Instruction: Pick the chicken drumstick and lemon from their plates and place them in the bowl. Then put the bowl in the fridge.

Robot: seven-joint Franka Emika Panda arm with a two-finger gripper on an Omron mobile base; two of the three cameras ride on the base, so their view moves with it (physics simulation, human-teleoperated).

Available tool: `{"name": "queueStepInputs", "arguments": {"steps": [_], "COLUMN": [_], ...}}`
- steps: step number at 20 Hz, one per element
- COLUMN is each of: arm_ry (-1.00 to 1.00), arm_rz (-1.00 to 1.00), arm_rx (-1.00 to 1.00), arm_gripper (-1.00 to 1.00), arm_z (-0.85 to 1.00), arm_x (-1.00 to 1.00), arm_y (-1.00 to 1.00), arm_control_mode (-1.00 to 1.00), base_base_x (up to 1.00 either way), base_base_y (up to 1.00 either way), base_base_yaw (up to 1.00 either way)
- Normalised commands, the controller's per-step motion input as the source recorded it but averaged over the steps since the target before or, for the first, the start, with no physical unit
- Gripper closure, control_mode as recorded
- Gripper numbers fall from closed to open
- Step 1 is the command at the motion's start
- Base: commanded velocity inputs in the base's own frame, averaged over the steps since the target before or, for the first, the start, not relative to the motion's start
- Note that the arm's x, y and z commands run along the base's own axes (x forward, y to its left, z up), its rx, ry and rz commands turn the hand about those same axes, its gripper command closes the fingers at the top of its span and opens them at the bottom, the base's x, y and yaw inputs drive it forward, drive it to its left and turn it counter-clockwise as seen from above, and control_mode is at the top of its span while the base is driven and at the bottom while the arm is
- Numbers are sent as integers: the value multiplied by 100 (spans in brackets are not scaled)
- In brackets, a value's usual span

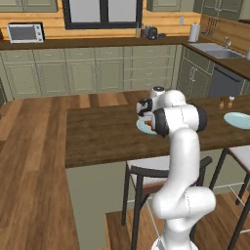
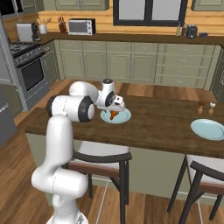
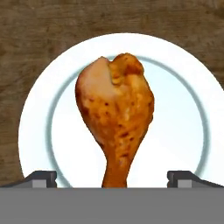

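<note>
A kitchen of sage-green cabinets (image 1: 73,71) surrounds the dark wooden table (image 2: 166,124). Two plates sit well apart on it: one (image 2: 124,117) under the jaws, another (image 2: 208,129) far right. The jaws (image 3: 111,178) stand wide open astride the chicken drumstick (image 3: 116,111) on the near plate.

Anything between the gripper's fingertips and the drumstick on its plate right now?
Nothing. In the hand view the chicken drumstick lies on its plate, thin end pointing into the open gap of the gripper; only bare plate flanks it.

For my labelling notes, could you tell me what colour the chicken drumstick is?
Glossy orange-brown chicken drumstick, speckled darker; clearest in the hand view.
</note>
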Motion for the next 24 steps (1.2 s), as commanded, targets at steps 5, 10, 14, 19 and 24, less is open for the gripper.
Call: {"name": "queueStepInputs", "arguments": {"steps": [5, 10, 14, 19, 24], "arm_ry": [0, 0, 0, 0, -4], "arm_rz": [0, 0, 0, 0, 0], "arm_rx": [0, 0, 0, 0, 0], "arm_gripper": [-100, -100, 100, 100, 100], "arm_z": [-32, -32, -36, -24, -18], "arm_x": [27, 32, 26, -12, -88], "arm_y": [-4, -1, 0, 0, 0], "arm_control_mode": [-100, -100, -100, -100, -100], "base_base_x": [0, 0, 0, 0, 0], "base_base_y": [0, 0, 0, 0, 0], "base_base_yaw": [0, 0, 0, 0, 0]}}
